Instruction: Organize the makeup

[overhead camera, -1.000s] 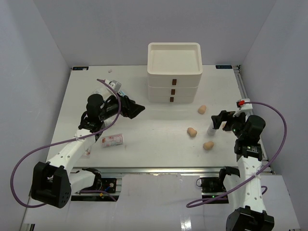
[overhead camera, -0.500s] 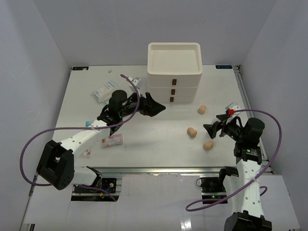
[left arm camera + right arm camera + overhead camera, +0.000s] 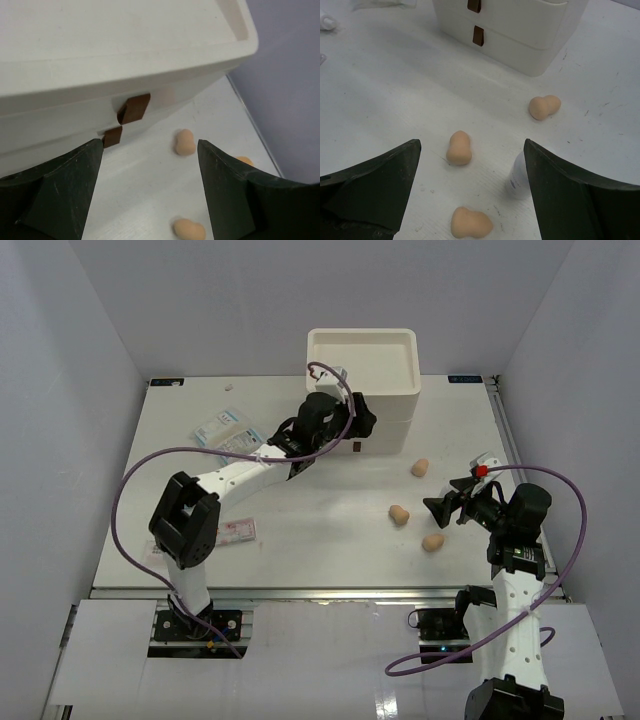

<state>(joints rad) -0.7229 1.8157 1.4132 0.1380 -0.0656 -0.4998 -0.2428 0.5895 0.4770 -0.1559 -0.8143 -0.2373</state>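
- Left gripper [image 3: 358, 420] is spread wide and holds nothing. It hovers right at the front of the drawer box [image 3: 362, 334], just before the top brown handle [image 3: 134, 108]. If it closes a little to one side, I think the fingers will catch the drawer front and not the small handle.
- A pull on that handle could drag the whole drawer box forward instead of opening one drawer, because nothing holds the box down.
- The left arm [image 3: 240, 472] is stretched far to reach the box. The clear packets [image 3: 222, 428] lie to the left of the box, close beside this arm, so a careless sweep could push them.
- Right gripper [image 3: 441, 508] is also spread and empty, to the front-right of the box. A white tube [image 3: 519, 177] stands upright just below its fingers. A touch from one finger alone would probably tip it and let it roll.
- Three tan sponges [image 3: 420, 468] [image 3: 399, 514] [image 3: 433, 541] lie loose to the front-right of the box, near the right gripper. They look soft and rounded, so a grip off centre may squeeze one out.
- The pink-labelled tube [image 3: 235, 531] lies well to the front-left of the box, apart from both grippers, so it is easy to forget.
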